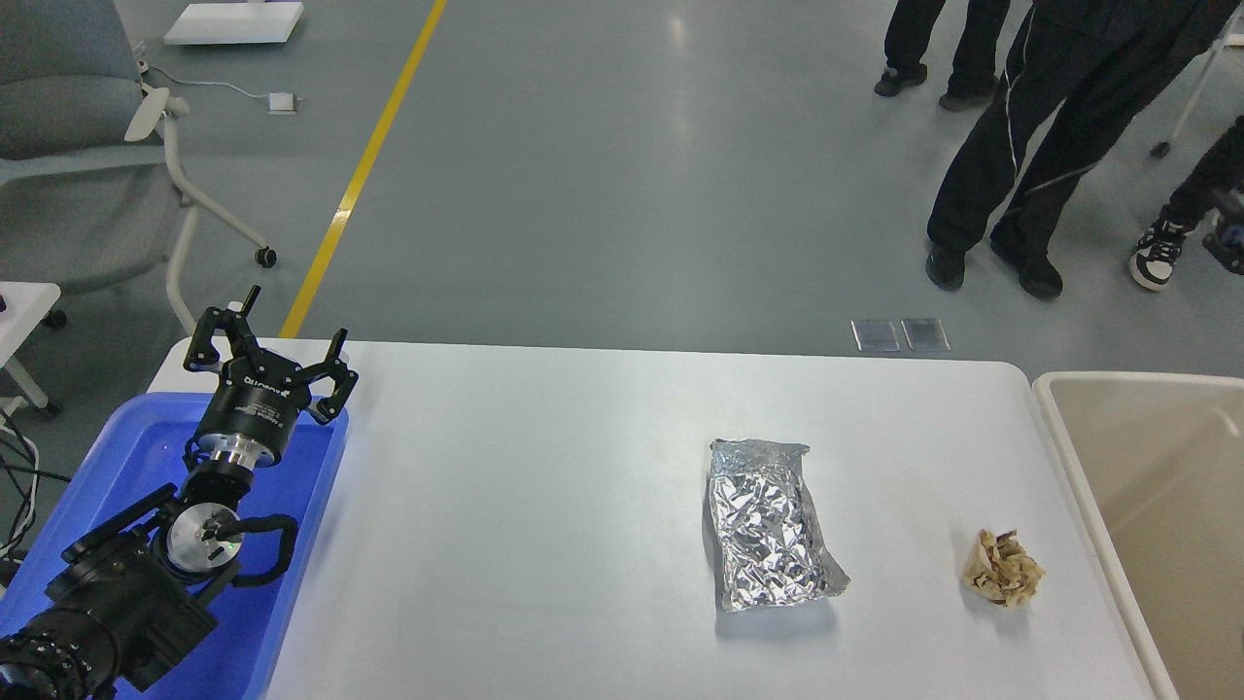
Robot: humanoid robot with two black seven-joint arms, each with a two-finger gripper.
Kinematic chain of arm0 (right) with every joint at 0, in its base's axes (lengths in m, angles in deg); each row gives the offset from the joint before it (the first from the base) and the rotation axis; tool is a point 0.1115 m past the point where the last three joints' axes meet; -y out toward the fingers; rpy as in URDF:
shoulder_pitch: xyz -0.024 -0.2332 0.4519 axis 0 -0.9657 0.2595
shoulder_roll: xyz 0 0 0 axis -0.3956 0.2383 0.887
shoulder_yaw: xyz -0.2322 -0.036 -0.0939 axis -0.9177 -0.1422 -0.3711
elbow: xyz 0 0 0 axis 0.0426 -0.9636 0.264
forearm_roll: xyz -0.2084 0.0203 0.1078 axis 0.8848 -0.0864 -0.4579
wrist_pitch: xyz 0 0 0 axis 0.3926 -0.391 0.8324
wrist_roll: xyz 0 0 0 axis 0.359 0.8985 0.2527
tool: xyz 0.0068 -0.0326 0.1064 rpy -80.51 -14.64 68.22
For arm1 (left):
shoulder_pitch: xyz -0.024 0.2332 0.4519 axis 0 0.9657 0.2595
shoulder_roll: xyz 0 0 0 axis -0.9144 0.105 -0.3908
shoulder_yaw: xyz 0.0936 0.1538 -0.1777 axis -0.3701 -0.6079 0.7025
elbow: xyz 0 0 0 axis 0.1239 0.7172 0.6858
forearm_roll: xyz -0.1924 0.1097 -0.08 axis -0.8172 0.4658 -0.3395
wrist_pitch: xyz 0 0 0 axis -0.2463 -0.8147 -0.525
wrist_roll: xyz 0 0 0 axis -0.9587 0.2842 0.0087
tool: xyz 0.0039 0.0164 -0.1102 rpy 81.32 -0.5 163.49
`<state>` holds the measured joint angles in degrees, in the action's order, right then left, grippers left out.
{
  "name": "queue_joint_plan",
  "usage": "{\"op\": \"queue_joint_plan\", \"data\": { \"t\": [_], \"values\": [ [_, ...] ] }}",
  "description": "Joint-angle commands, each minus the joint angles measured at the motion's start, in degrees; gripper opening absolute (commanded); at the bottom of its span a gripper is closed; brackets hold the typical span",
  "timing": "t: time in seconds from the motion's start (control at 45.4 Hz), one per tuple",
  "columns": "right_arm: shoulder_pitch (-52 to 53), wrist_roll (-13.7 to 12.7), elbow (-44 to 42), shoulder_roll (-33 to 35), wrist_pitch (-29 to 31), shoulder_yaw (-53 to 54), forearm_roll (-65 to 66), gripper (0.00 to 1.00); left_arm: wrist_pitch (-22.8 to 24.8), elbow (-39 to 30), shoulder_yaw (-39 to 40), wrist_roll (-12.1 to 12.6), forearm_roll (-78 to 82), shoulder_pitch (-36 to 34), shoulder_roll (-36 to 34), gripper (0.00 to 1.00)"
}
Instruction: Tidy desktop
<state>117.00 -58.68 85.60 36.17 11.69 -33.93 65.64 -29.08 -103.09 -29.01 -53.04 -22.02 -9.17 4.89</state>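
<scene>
The white desktop (544,506) fills the lower middle of the head view. A crumpled silver foil packet (773,523) lies flat on it right of centre. A small crumpled beige paper wad (1003,568) lies near the right edge. My left gripper (292,335) is open and empty, held above the far end of the blue tray (136,447) at the left, far from both items. My right gripper is just coming into view at the right edge.
A beige bin (1147,486) stands against the table's right edge. A grey chair (87,126) stands at the back left. People's legs (1020,146) stand on the floor beyond the far right corner. A yellow floor line (360,175) runs behind the table.
</scene>
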Motion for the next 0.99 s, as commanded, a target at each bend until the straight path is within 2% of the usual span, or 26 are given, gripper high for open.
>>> {"op": "queue_joint_plan", "data": {
  "t": [0.0,0.066,0.616,0.969],
  "values": [
    [-7.3,11.2,11.9,-2.0,0.0,7.2,0.8,1.0,0.0,0.0,0.0,0.1,0.0,0.0,0.0,1.0],
    [-9.3,12.7,11.9,-4.3,0.0,8.7,1.0,1.0,0.0,0.0,0.0,0.0,0.0,0.0,0.0,1.0],
    [-22.3,12.6,11.7,-13.7,0.0,9.4,1.0,1.0,0.0,0.0,0.0,0.1,0.0,0.0,0.0,1.0],
    [-23.0,12.6,11.7,-14.3,0.0,7.0,1.0,1.0,0.0,0.0,0.1,0.1,0.0,0.0,0.0,1.0]
  ]
}}
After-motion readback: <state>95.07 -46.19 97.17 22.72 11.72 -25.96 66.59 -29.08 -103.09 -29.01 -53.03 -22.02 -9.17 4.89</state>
